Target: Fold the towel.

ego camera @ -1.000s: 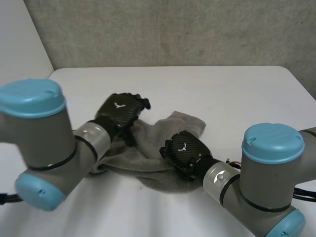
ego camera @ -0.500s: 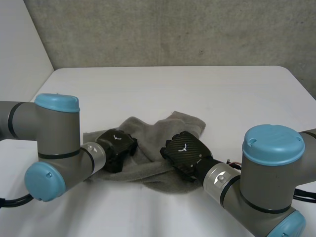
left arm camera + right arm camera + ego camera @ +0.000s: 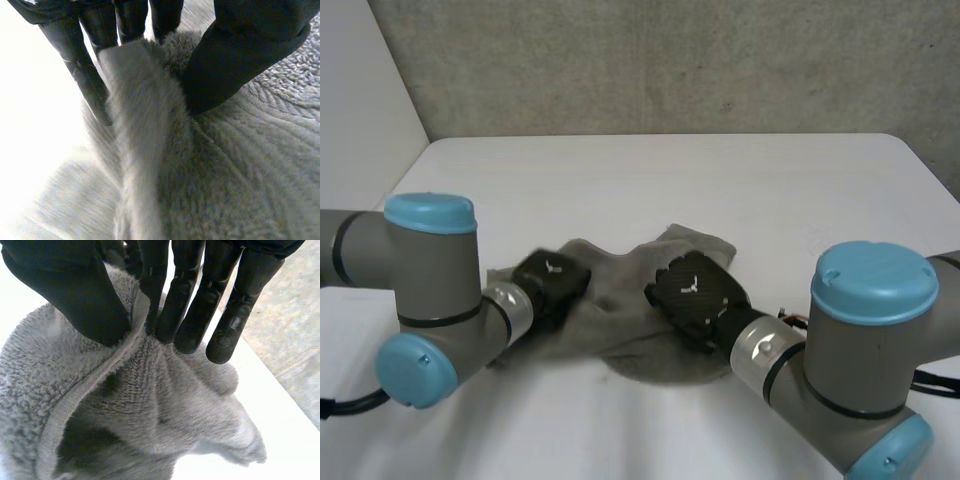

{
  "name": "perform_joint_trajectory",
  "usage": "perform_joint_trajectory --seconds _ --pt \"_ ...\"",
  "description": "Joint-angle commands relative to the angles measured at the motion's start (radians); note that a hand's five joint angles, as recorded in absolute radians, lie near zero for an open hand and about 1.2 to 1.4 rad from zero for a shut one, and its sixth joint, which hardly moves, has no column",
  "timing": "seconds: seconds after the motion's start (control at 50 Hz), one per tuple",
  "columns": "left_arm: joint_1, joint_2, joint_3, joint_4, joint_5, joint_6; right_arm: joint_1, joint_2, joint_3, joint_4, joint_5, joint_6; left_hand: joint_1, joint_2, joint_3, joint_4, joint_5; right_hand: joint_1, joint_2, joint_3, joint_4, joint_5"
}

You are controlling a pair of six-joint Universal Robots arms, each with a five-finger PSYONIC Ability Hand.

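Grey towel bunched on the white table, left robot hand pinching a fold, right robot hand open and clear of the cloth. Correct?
No. The right robot hand is not open: the right wrist view shows its thumb and fingers pinching a raised fold of the towel. The rest holds: towel bunched on the white table, left robot hand pinching a fold.

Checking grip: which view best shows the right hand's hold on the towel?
The right wrist view: the right hand pinches a towel edge between thumb and fingers. The head view shows its back over the towel; the left wrist view shows the left hand.
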Motion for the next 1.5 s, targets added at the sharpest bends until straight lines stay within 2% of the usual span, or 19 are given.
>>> perform_joint_trajectory --seconds 0.02,0.04,0.14,0.18,0.26,0.32,0.46,0.62,0.64,0.72,0.76,0.8,0.86,0.88,1.0,1.08,1.16,1.32,1.5 --pt "0.0 0.081 0.015 0.233 -0.012 -0.015 -0.004 0.008 -0.107 -0.088 0.05 -0.002 0.292 0.229 0.23 0.229 0.238 0.344 0.229 0.205 0.199 0.284" --pt "-0.003 0.107 0.025 0.343 -0.014 -0.028 -0.004 0.013 -0.146 -0.12 0.077 -0.002 0.292 0.229 0.23 0.229 0.238 0.344 0.229 0.205 0.199 0.284" --pt "-0.002 0.144 0.056 0.567 -0.018 -0.085 -0.004 0.05 -0.333 -0.359 0.201 -0.002 0.292 0.229 0.23 0.229 0.238 0.344 0.229 0.205 0.199 0.284" --pt "0.001 0.164 0.091 0.784 -0.073 -0.171 -0.004 0.05 -0.36 -0.452 0.226 0.0 0.292 0.229 0.23 0.229 0.238 0.344 0.229 0.205 0.199 0.284" --pt "0.003 0.181 0.095 0.926 -0.147 -0.208 -0.003 0.04 -0.389 -0.688 0.267 0.0 0.292 0.229 0.23 0.229 0.238 0.344 0.229 0.205 0.199 0.284" --pt "0.006 0.191 0.075 0.987 -0.179 -0.216 0.006 0.033 -0.378 -0.675 0.261 -0.002 0.292 0.229 0.23 0.229 0.238 0.344 0.229 0.205 0.199 0.284" --pt "0.049 0.231 -0.063 0.869 -0.18 -0.219 0.011 0.014 -0.315 -0.449 0.211 0.0 0.292 0.229 0.23 0.229 0.238 0.344 0.229 0.205 0.199 0.284" --pt "0.046 0.313 -0.304 0.502 -0.164 -0.214 0.008 0.02 -0.233 0.081 0.087 0.009 0.292 0.229 0.23 0.229 0.238 0.217 0.102 0.078 0.071 0.157" --pt "0.046 0.313 -0.304 0.501 -0.164 -0.214 0.008 0.02 -0.233 0.082 0.086 0.009 0.292 0.229 0.23 0.229 0.238 0.216 0.101 0.077 0.07 0.156" --pt "0.04 0.31 -0.352 0.397 -0.166 -0.219 0.0 0.086 -0.2 0.215 0.008 -0.003 0.292 0.229 0.23 0.229 0.238 -0.31 -0.425 -0.449 -0.456 -0.37" --pt "0.037 0.31 -0.378 0.322 -0.175 -0.216 -0.003 0.096 -0.2 0.22 0.004 0.003 0.292 0.229 0.23 0.229 0.238 -0.401 -0.516 -0.539 -0.546 -0.46" --pt "0.035 0.313 -0.381 0.311 -0.176 -0.216 -0.029 0.088 -0.202 0.214 0.019 0.023 0.292 0.229 0.23 0.229 0.238 -0.669 -0.784 -0.808 -0.815 -0.729" --pt "0.038 0.342 -0.378 0.299 -0.181 -0.223 -0.063 0.076 -0.199 0.215 0.027 0.046 0.292 0.229 0.23 0.229 0.238 -0.812 -0.927 -0.951 -0.957 -0.871" --pt "0.043 0.377 -0.379 0.297 -0.18 -0.223 -0.108 0.045 -0.19 0.214 0.027 0.117 0.292 0.229 0.23 0.229 0.238 -0.878 -0.993 -1.017 -1.023 -0.937" --pt "0.044 0.498 -0.382 0.263 -0.18 -0.227 -0.253 0.001 -0.177 0.225 0.007 0.364 0.292 0.229 0.23 0.229 0.238 -0.878 -0.993 -1.017 -1.023 -0.937" --pt "0.047 0.561 -0.379 0.23 -0.178 -0.237 -0.302 -0.007 -0.167 0.228 -0.018 0.383 0.292 0.229 0.23 0.229 0.238 -0.878 -0.993 -1.017 -1.023 -0.937" --pt "0.044 0.629 -0.367 0.203 -0.176 -0.257 -0.328 0.005 -0.157 0.229 -0.099 0.282 0.292 0.229 0.23 0.229 0.238 -0.818 -0.933 -0.957 -0.963 -0.878" --pt "0.037 0.716 -0.343 0.203 -0.175 -0.265 -0.377 0.085 -0.156 0.226 -0.144 0.069 0.292 0.229 0.23 0.229 0.238 -0.639 -0.754 -0.778 -0.784 -0.699" --pt "0.037 0.739 -0.318 0.203 -0.175 -0.268 -0.377 0.171 -0.173 0.215 -0.271 0.044 0.292 0.229 0.23 0.229 0.238 -0.489 -0.604 -0.628 -0.634 -0.548"
